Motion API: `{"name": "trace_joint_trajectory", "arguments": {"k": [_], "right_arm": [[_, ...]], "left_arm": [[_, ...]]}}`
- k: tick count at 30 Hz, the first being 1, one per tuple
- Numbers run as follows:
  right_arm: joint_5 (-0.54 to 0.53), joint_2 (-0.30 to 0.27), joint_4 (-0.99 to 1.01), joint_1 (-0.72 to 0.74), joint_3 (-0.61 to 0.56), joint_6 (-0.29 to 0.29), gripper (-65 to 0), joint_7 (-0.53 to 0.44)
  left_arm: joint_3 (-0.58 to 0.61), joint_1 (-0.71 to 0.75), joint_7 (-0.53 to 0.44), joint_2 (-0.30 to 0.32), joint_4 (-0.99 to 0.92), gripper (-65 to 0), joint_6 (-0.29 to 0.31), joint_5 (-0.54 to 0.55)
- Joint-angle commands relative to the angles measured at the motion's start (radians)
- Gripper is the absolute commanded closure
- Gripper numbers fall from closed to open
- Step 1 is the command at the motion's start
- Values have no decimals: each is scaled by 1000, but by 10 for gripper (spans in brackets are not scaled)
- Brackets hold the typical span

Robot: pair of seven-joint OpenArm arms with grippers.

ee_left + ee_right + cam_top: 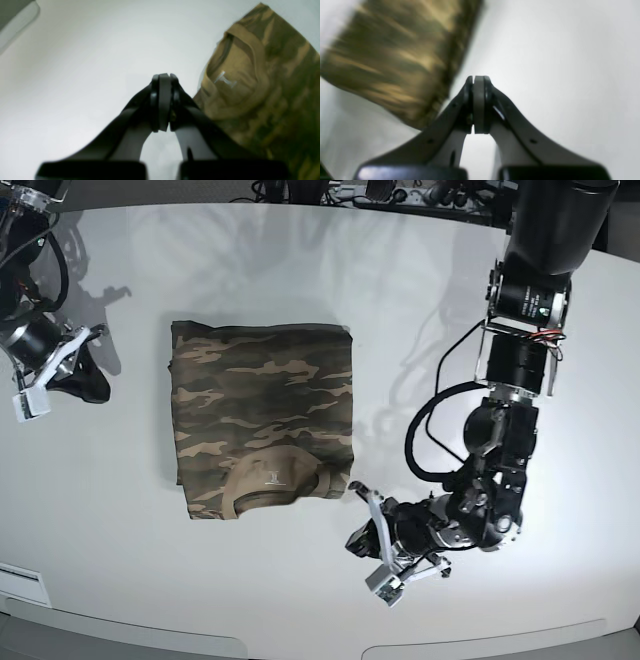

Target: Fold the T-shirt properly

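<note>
The camouflage T-shirt (262, 415) lies folded into a flat rectangle on the white table, with its tan collar (275, 475) and small white label at the near edge. In the left wrist view the shirt (270, 82) is to the right of the fingers, with the label (225, 80) showing. My left gripper (163, 77) is shut and empty; in the base view it (358, 542) sits just off the shirt's near right corner. My right gripper (478, 78) is shut and empty, beside the blurred shirt (402, 57). In the base view it (92, 387) is left of the shirt, apart from it.
The white table (300, 270) extends all around the shirt. Its curved front edge (300, 645) is close below the left gripper. Cables and gear (400, 195) lie beyond the far edge. The left arm's column (525, 330) stands at the right.
</note>
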State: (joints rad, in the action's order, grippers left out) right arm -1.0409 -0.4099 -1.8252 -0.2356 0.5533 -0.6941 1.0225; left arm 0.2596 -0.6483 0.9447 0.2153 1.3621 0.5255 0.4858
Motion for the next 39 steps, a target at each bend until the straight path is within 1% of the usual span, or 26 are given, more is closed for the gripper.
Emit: {"name": "trace_joint_trajectory", "arguments": {"k": [1, 3, 6, 7, 8, 9, 11, 12, 13, 14, 17, 22, 26, 29, 32, 33, 39], "right_arm": [[-71, -17, -14, 2, 37, -4, 0, 5], [-200, -18, -14, 0, 93, -4, 0, 69], [-409, -18, -14, -4, 170, -4, 0, 211], [-443, -19, -14, -6, 193, -4, 0, 273], [-443, -20, -14, -11, 211, -4, 0, 332], [-443, -22, -19, -22, 225, -4, 0, 346], [-443, -29, -22, -48, 240, -4, 0, 352], [-443, -32, -22, -60, 242, -4, 0, 352], [-443, -35, -22, -77, 242, -4, 0, 358], [-443, -37, -24, -92, 243, -4, 0, 373], [-443, -36, -41, -153, 248, -4, 0, 374], [-443, -34, -120, -293, 257, -4, 0, 374], [-443, -34, -216, -412, 275, -4, 0, 374], [-443, -34, -292, -504, 292, -4, 0, 374], [-443, -34, -352, -593, 312, -4, 0, 374], [-443, -34, -368, -622, 318, -4, 0, 374], [-443, -34, -399, -773, 325, -4, 0, 374]], "left_arm": [[-6, -24, 8, 27, 26, 0, 14, 61], [-6, -5, 53, 79, 47, 0, 70, 212], [-6, 39, 168, 153, 77, 0, 148, 510], [-6, 58, 216, 178, 88, 0, 168, 625], [-6, 76, 257, 202, 101, 0, 173, 730], [-6, 96, 301, 224, 115, 0, 173, 831], [-6, 133, 397, 261, 146, 0, 173, 991], [-6, 149, 441, 276, 161, 0, 173, 998], [-6, 167, 452, 288, 183, 0, 173, 998], [-6, 189, 452, 300, 207, 0, 173, 998], [-6, 268, 452, 344, 297, 0, 173, 998], [-10, 443, 452, 420, 463, 0, 173, 998], [-54, 601, 452, 470, 593, 0, 173, 998], [-126, 721, 452, 509, 668, 0, 173, 998], [-234, 852, 452, 546, 739, 0, 173, 998], [-274, 898, 452, 566, 757, 0, 173, 998], [-488, 1168, 452, 583, 855, 0, 162, 998]]}}
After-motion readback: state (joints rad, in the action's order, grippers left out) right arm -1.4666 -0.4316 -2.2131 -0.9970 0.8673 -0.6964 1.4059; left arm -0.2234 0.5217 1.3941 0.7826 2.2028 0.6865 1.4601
